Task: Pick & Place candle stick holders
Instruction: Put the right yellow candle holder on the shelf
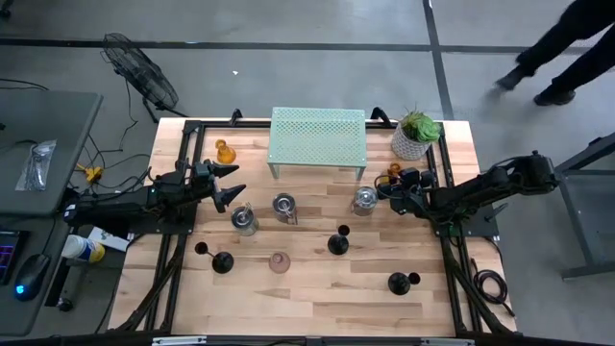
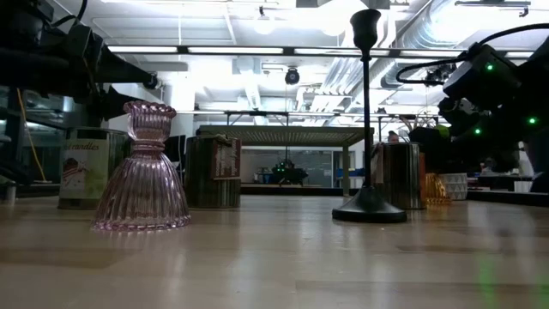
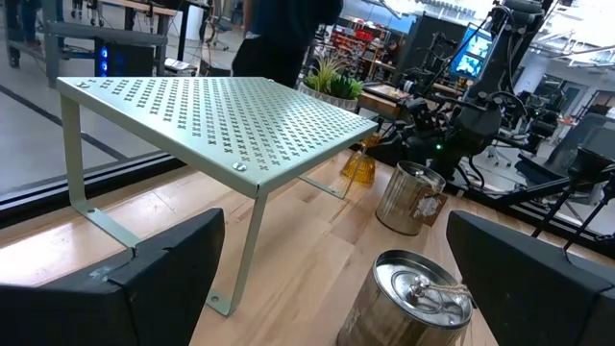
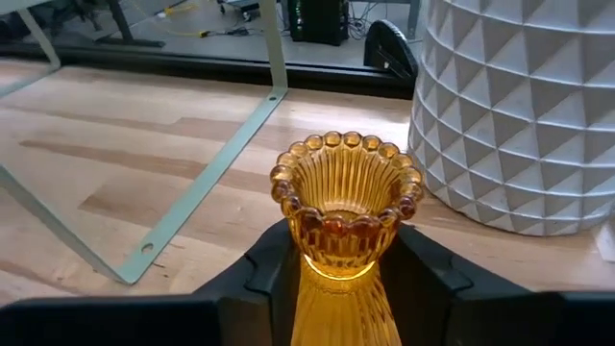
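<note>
An amber glass candle stick holder (image 4: pixel 344 207) stands between the fingers of my right gripper (image 1: pixel 392 181), by the white plant pot (image 4: pixel 519 106) at the table's right. My left gripper (image 1: pixel 227 185) hovers open at the left, and a silver metal cup (image 3: pixel 415 300) stands ahead of it. Two more silver cups (image 1: pixel 284 207) (image 1: pixel 364 200), a second amber holder (image 1: pixel 223 151), a pink glass holder (image 2: pixel 141 172) and three black round-based sticks (image 1: pixel 222 261) (image 1: pixel 338 242) (image 1: pixel 399 282) stand on their bases on the wooden table (image 1: pixel 317 298). My right gripper pinches the amber holder's narrow waist (image 4: pixel 338 274), just under its beaded, flared cup, between the two fingers (image 4: pixel 264 274). They come at it slanting a little downward from the table's right side. The holder stands upright; the fingers hide its foot.
The pale green perforated rack (image 1: pixel 318 137) stands at the far middle of the table, one leg (image 4: pixel 207 178) close to the held holder. The plant (image 1: pixel 419 125) in its white pot is just beyond my right gripper. A person walks past beyond the table's far right corner (image 1: pixel 557 48).
</note>
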Robot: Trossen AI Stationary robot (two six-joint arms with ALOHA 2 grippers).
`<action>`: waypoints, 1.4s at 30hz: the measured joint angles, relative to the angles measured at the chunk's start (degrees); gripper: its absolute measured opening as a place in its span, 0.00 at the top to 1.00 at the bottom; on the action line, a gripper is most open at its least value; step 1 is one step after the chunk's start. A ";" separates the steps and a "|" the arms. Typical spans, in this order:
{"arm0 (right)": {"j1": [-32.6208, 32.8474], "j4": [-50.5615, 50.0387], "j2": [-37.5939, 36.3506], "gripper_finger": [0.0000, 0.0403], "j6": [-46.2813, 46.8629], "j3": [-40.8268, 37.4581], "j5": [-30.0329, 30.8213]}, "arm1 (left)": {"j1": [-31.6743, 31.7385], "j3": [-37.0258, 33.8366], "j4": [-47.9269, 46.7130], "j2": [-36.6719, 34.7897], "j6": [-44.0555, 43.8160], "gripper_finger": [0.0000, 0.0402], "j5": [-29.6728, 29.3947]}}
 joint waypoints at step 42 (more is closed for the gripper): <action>-10.19 -20.46 -20.54 0.71 -28.67 22.56 -7.93 | -0.02 0.00 0.00 0.00 0.00 0.03 0.00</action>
